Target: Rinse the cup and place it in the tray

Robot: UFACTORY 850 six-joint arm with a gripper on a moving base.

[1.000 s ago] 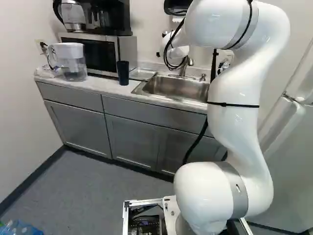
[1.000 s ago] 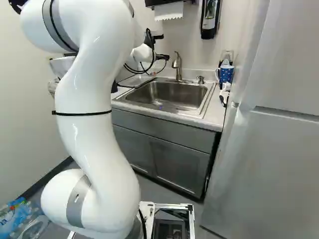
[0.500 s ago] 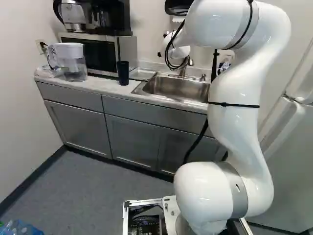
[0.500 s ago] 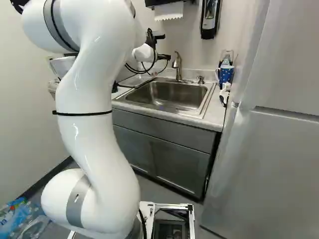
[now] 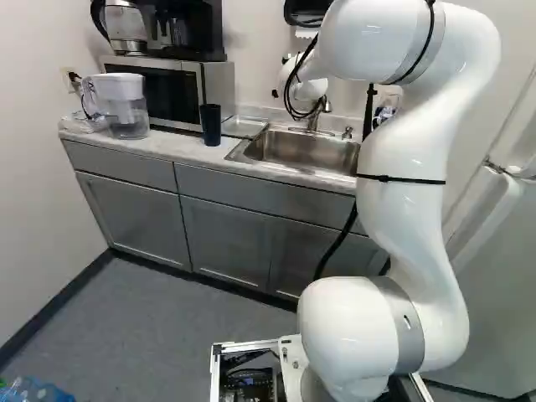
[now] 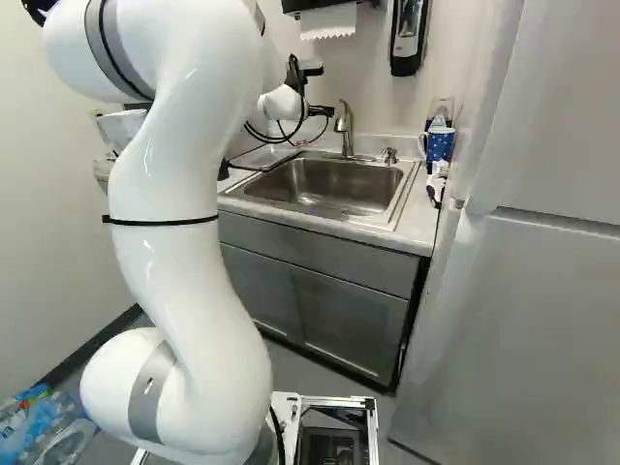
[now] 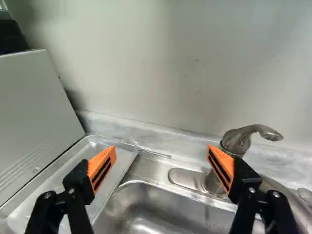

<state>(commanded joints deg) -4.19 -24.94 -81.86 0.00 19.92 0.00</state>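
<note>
The cup stands upright on the counter, to the left of the sink in the left base view: tall, dark and plain, smooth-sided, narrowing toward its foot. Between it and the sink lies the tray, shallow bright metal with rounded corners and a raised rim. The gripper is over the back of the sink, its two fingers spread wide, their orange pads wedge-shaped and ribbed. Behind the sink's basin rises the faucet of satiny metal, with a curved lever and an oblong base plate. The sink itself is brushed steel with softly rounded corners, set into pale, faintly mottled counter. To its right in the right base view stands a blue mug speckled with white dots.
</note>
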